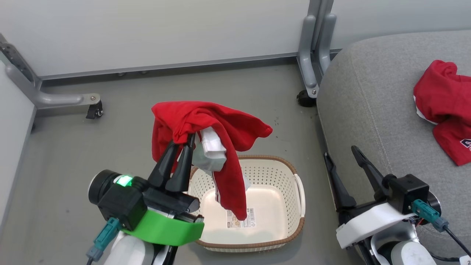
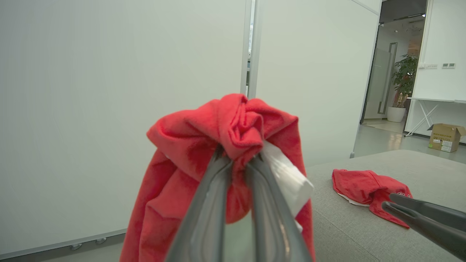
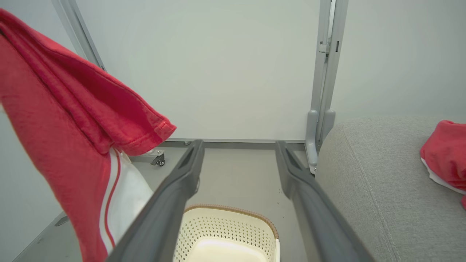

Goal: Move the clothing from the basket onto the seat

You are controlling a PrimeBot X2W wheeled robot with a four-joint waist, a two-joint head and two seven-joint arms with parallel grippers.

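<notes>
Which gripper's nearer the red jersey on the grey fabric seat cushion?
Right. Right gripper hovers at the cushion's edge near that jersey; left gripper, farther, by the cream perforated basket.

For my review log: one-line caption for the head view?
Left gripper holds a red jersey above the basket; another jersey lies on the seat.

- My left gripper (image 1: 183, 141) has its tips buried in the folds of the red jersey (image 1: 220, 125), so the pinch itself is hidden.
- That cloth hangs over part of the label sticker (image 1: 251, 217) in the basket (image 1: 290, 191); the print is too small to read.
- The second jersey (image 1: 441, 106) on the seat (image 1: 368, 110) runs off the head view's right edge, lettering cut short.
- In my right wrist view the basket's near half drops below the bottom edge.
</notes>
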